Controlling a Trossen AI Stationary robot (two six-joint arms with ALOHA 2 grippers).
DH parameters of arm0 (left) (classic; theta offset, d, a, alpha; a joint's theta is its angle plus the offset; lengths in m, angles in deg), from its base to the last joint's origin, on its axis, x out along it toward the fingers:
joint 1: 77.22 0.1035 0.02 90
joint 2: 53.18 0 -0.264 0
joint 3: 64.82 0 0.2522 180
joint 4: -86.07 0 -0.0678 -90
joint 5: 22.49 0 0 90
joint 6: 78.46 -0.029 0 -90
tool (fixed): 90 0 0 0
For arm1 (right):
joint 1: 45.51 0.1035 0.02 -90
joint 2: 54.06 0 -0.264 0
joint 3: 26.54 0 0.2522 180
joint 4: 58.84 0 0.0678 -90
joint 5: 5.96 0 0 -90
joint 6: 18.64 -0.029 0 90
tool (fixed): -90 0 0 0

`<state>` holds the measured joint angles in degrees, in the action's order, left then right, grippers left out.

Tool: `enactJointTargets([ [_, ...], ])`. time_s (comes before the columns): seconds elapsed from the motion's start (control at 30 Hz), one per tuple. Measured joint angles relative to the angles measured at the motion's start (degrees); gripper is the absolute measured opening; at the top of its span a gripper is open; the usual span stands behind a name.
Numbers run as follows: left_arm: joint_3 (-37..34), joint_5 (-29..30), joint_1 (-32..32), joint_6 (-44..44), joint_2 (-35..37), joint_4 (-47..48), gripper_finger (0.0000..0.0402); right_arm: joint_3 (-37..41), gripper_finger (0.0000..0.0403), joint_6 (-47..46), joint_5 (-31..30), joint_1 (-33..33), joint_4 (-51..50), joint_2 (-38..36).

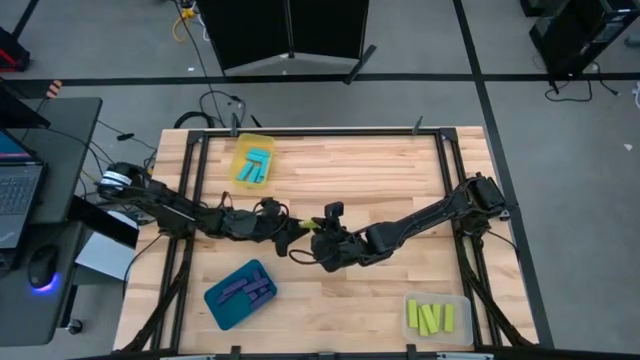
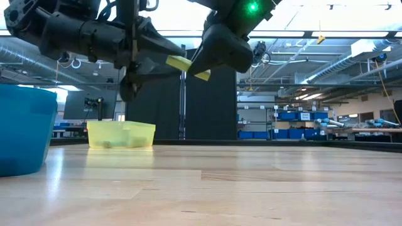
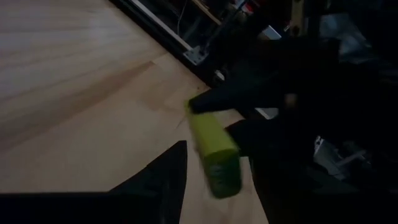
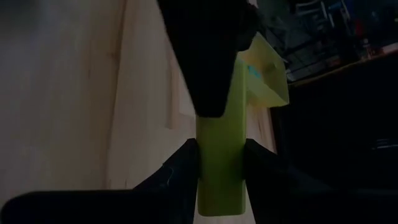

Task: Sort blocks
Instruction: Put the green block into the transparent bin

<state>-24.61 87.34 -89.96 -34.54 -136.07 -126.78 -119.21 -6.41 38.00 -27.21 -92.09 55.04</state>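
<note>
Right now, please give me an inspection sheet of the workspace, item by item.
Surface: wooden table, bare in the middle.
Job's things: yellow-green block held in the air between both tools; cyan blocks in yellow tray, purple in blue tray, yellow-green in clear tray.
Clutter: nothing seen.
Grippers: right tool shut on the block; left tool meets it mid-table.
Cables: loose ones on the floor.
Surroundings: laptop, mouse.

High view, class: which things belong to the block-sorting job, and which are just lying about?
Job:
- yellow-green block held up between left gripper and right gripper
- yellow tray with cyan blocks
- blue tray with purple blocks
- clear tray with yellow-green blocks

Lying about:
- laptop
- mouse
- floor cables
</note>
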Motion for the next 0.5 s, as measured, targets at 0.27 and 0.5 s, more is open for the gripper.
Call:
enactJointTargets([
  [0.27, 0.1, -0.3, 0.5, 0.6, 0.0, 1.2, 0.0180, 0.0, 0.0112, 0.3, 0.0, -0.2, 0.2, 0.0],
  [0.5, 0.1, -2.8, 2.4, 0.2, 0.0, 1.5, 0.0161, 0.1, 0.0112, 1.4, 0.0, -0.3, 0.4, 0.0],
])
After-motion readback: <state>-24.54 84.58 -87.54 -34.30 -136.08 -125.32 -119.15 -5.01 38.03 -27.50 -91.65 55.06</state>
